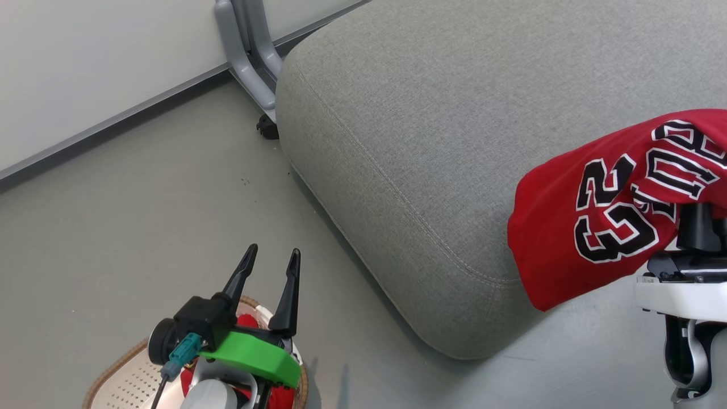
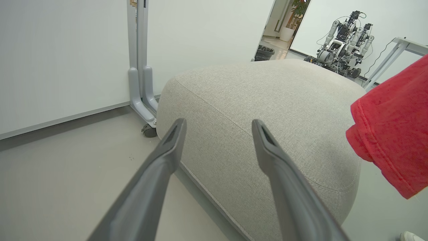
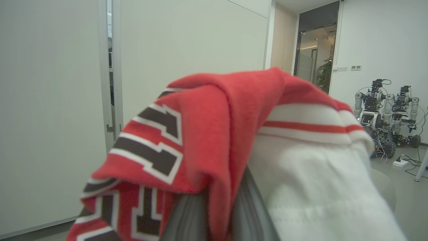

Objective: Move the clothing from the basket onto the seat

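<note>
Jersey [image 3: 207, 134] cloaks the right jaws, basket [image 1: 122, 385] cut off below.

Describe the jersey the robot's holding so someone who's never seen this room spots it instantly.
Find the big light-grey seat; by its near right edge hangs a red jersey, pinched in the right gripper. Unlike the red cloth in the basket on the floor, it's held aloft and shows a black-and-white 23.

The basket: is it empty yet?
Not empty: red fabric shows in the basket, partly hidden under the open left gripper.
</note>
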{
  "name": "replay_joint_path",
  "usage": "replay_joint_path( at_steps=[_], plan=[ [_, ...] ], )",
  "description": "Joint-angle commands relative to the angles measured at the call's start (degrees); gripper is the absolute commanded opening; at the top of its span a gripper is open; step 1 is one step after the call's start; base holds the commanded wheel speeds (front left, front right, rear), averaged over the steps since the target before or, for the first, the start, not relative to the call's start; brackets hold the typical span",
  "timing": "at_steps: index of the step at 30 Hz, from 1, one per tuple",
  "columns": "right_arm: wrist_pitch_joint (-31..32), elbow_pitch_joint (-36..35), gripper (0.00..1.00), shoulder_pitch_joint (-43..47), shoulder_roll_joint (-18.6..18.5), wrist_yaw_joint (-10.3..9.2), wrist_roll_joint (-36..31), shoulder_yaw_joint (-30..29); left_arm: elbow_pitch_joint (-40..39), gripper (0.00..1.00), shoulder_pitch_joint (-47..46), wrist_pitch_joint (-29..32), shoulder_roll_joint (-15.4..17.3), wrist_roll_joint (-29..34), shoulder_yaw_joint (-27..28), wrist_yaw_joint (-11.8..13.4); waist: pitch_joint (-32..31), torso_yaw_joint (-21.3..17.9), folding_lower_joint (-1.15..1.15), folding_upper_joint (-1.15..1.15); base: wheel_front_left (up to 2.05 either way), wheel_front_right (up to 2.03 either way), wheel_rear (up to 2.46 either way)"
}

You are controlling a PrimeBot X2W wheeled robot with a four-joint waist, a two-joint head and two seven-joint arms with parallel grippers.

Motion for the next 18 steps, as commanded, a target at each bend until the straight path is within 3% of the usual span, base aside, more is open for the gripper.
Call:
replay_joint_path(
  at_steps=[1,12,18],
  plan=[
    [-0.2,-0.1,0.00,0.5,0.1,0.00,-0.3,-0.2,-0.2,1.00,-1.1,0.0,0.3,-0.1,-0.1,-0.3,0.2,-0.1,0.00,0.00,0.00,0.00,0.00],
    [-0.2,1.3,0.00,-3.1,-1.9,0.00,-0.1,1.2,-2.1,1.00,1.6,0.0,0.3,0.1,0.6,0.2,0.8,0.0,0.00,0.00,0.00,0.00,0.00],
    [-0.2,2.9,0.00,-11.9,-5.1,0.00,2.0,0.2,-3.9,1.00,1.0,0.0,0.4,3.6,1.7,0.8,6.6,-0.4,0.00,0.00,0.00,0.00,0.00]
  ],
)
